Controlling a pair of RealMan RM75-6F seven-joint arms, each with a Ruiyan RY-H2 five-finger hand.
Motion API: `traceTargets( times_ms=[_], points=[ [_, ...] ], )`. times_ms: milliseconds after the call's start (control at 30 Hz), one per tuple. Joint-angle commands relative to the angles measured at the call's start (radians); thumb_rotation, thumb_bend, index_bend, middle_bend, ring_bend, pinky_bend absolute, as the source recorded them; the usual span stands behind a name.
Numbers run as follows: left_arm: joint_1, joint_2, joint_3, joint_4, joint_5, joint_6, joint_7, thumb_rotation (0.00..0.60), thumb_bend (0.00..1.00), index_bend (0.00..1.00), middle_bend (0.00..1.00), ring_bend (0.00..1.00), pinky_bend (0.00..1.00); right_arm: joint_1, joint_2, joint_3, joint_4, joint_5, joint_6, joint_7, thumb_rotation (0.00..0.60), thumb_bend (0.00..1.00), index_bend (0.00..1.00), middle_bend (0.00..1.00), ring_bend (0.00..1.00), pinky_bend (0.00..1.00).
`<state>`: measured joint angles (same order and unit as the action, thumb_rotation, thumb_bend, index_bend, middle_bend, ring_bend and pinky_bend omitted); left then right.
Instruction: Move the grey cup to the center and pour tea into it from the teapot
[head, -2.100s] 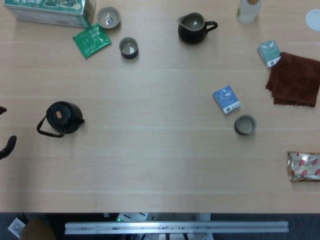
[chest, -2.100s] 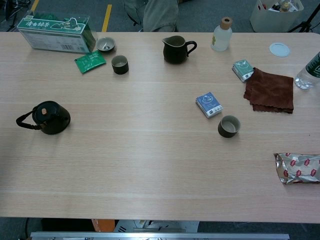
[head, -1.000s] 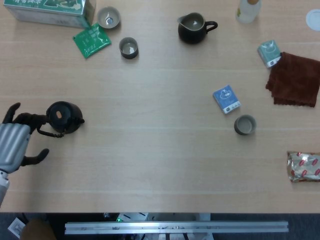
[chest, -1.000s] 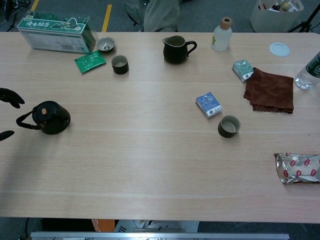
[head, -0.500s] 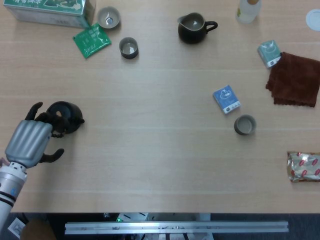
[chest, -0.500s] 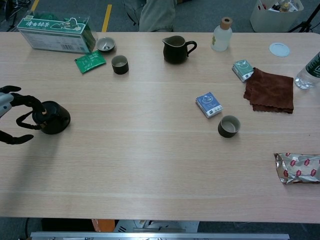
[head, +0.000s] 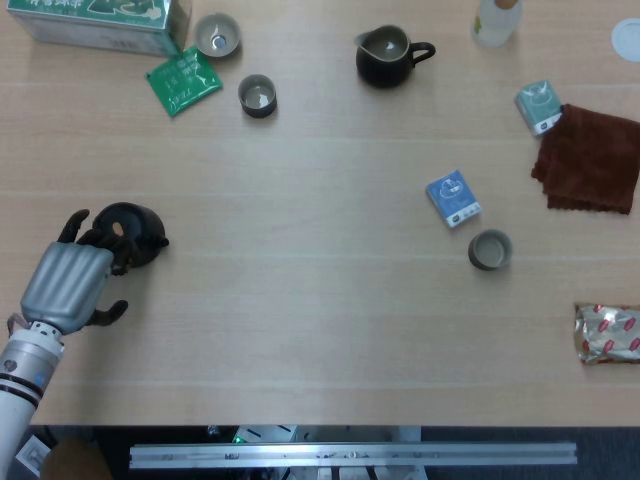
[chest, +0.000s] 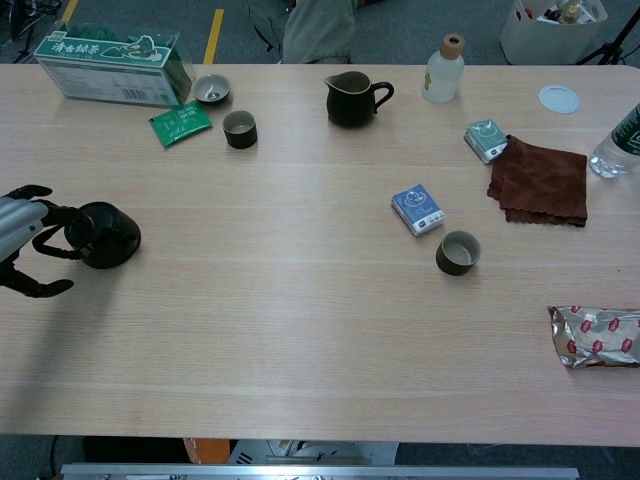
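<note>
The black teapot (head: 137, 232) (chest: 110, 234) stands at the left of the table, handle pointing left. My left hand (head: 68, 278) (chest: 22, 238) is right beside it on the left. Its fingers (chest: 55, 213) curl over the handle and reach the pot's lid, while the thumb stays apart below, so nothing is gripped. The grey cup (head: 490, 249) (chest: 458, 252) stands upright and empty at the right, far from the hand. My right hand shows in neither view.
At the back are a green tea box (head: 100, 20), a green sachet (head: 183, 80), two small cups (head: 258, 95), a dark pitcher (head: 385, 55) and a bottle (head: 497, 20). A blue packet (head: 453, 198), brown cloth (head: 592, 158) and foil pack (head: 608, 333) lie right.
My left hand came in from the left edge and moved right until its fingers reached over the teapot's handle. The teapot and the cup have not moved.
</note>
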<state>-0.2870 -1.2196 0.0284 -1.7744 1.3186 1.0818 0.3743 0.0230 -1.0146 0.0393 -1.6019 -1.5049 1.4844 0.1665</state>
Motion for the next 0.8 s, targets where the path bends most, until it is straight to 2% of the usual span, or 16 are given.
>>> traceTargets(
  times_ms=[33, 800],
  points=[
    [-0.002, -0.003, 0.000, 0.006, -0.009, 0.005, 0.007, 0.600, 0.23, 0.34, 0.34, 0.24, 0.05, -0.001, -0.001, 0.000, 0.000, 0.001, 0.001, 0.000, 0.600, 0.20, 0.20, 0.22, 0.09, 0.12],
    [-0.016, -0.018, 0.021, 0.041, -0.054, -0.004, 0.014, 0.600, 0.23, 0.35, 0.36, 0.24, 0.05, -0.012, 0.006, 0.000, -0.013, -0.003, 0.018, -0.008, 0.600, 0.20, 0.20, 0.22, 0.09, 0.12]
  ],
)
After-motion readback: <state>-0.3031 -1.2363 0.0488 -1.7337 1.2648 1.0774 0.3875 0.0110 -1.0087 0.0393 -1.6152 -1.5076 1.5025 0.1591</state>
